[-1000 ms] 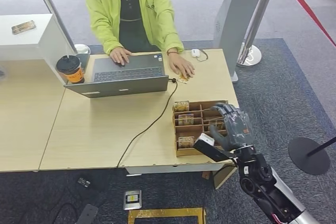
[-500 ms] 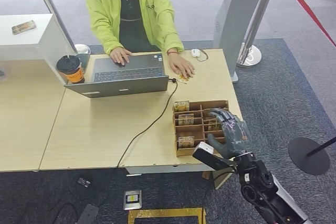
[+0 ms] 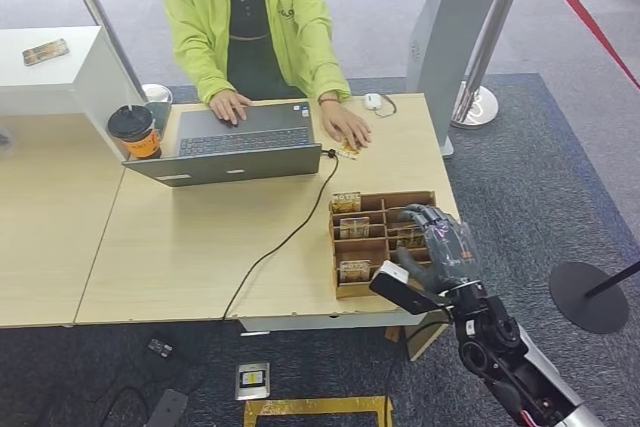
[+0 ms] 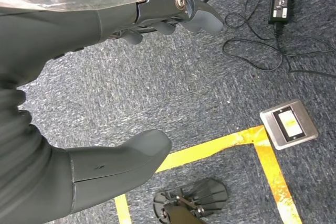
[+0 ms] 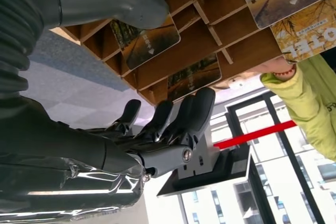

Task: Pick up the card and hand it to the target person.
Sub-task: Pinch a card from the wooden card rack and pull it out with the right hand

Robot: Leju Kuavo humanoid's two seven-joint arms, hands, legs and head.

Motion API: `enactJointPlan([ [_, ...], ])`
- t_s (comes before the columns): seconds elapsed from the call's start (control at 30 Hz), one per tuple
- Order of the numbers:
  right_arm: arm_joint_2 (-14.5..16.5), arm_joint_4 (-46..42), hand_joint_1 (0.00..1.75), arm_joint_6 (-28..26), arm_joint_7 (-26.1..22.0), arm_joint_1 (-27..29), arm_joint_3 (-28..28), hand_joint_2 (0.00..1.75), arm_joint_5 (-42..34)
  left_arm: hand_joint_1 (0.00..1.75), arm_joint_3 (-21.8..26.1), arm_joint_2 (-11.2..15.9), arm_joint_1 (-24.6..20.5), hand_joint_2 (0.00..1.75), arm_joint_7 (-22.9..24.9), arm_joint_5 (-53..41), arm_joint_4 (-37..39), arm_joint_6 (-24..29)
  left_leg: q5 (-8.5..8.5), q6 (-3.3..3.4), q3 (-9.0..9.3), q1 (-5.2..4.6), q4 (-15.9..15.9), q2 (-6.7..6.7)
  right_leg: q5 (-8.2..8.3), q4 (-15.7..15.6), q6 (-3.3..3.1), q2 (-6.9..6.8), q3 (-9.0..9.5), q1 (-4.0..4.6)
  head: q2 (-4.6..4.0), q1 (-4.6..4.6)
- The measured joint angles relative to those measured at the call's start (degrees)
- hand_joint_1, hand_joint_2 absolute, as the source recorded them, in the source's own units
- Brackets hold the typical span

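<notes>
Right hand (image 3: 441,247) hovered, fingers spread and empty, over card (image 5: 144,43) in wooden tray (image 3: 338,247). Judged thin, light, stiff, slick; best pinched by its raised edge. Left hand (image 4: 59,129) hung released, holding nothing.

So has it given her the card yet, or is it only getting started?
Only starting. Nothing is handed over: the right hand hovers over the brown compartmented wooden box with fingers apart, holding no card. A yellow picture card lies close by. Grasping, lifting and passing it to the person in the lime jacket remain.
</notes>
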Motion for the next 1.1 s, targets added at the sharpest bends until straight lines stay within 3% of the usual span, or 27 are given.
enactJointPlan([
  [0.8,0.6,7.8,0.72,-1.2,-0.6,-2.6,0.6,1.75,-0.1,0.00,0.0,-0.2,-0.3,1.75,-0.1,-0.1,0.0,0.0,0.00,0.00,-0.01,0.00,0.0,-0.01,0.00,0.0,0.00,0.00,0.00,0.00,0.00,-0.02],
  [1.1,0.6,9.3,0.90,-1.5,0.0,-3.3,0.9,1.75,1.5,0.00,0.0,-0.2,-0.3,1.75,-0.1,0.0,0.0,0.0,0.00,0.00,-0.01,0.00,0.0,-0.01,0.00,0.0,0.00,0.00,0.00,0.00,0.00,-0.02],
])
